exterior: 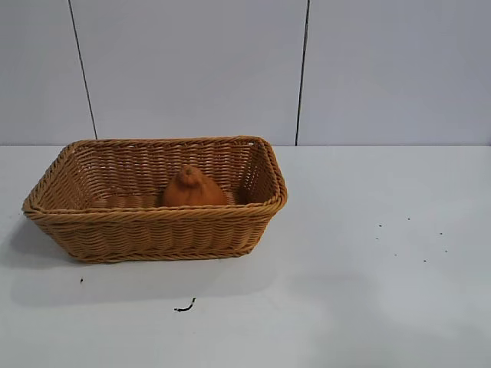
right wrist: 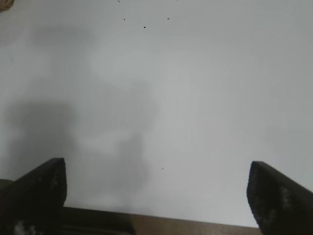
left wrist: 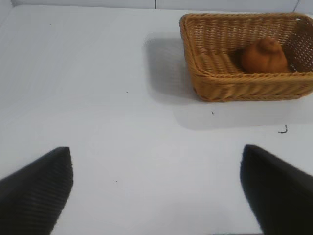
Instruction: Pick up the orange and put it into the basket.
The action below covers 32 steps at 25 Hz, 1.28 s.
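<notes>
While you look through the left wrist view, your left claw (left wrist: 156, 196) hangs over bare white worktop (left wrist: 98, 98) with its two dark fingers (left wrist: 36, 188) spread wide apart, released and holding nothing, touching nothing. Your right claw (right wrist: 156, 196) reads the same way in its own wrist view: two fingers (right wrist: 279, 198) set far apart, nothing between them, only plain worktop below and a strip of brown edge near the fingers. Neither arm appears in the exterior view.

Moving outward from the left claw, you have one basket (left wrist: 230, 85) well apart from it, across an open stretch of worktop. It is a rectangular woven wicker basket (exterior: 153, 230), golden-brown, with flared sides and a braided rim, sitting upright on the worktop at the left side of the exterior view. A sliver of it shows at one corner of the right wrist view, far from that claw.

You have one orange (exterior: 192, 188), and it is inside the basket, resting on the basket floor toward the middle-right of the interior with its knobby top pointing up. From the left wrist view the orange (left wrist: 264, 56) sits just behind the near wall.

Beyond the basket you can count one small dark curl of debris (exterior: 185, 307) on the worktop in front of it, plus a loose scatter of dark specks (exterior: 406, 234) off to the right.
</notes>
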Each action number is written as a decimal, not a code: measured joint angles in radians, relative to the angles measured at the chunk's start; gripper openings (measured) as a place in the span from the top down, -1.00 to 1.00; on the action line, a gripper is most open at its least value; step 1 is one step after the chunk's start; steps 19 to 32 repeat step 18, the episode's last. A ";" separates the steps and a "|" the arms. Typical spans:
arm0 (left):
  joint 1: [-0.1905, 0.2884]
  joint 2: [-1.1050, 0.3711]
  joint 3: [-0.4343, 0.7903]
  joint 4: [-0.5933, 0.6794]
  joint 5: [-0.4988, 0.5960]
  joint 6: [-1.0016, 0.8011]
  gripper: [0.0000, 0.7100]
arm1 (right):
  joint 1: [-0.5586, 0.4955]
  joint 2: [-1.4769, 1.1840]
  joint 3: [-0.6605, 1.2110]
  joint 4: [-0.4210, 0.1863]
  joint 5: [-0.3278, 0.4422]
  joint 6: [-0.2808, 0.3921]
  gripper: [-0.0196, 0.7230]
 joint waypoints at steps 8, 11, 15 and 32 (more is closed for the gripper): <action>0.000 0.000 0.000 0.000 0.000 0.000 -0.88 | 0.000 -0.272 0.002 0.003 -0.006 0.000 -0.92; 0.000 0.000 0.000 0.000 0.000 0.000 -0.88 | 0.000 -0.339 0.003 0.004 -0.006 0.000 -0.92; 0.000 0.000 0.000 0.000 0.000 0.000 -0.88 | 0.000 -0.345 0.003 0.004 -0.007 0.001 -0.92; 0.000 0.000 0.000 0.000 0.000 0.000 -0.88 | 0.000 -0.345 0.003 0.004 -0.006 0.001 -0.92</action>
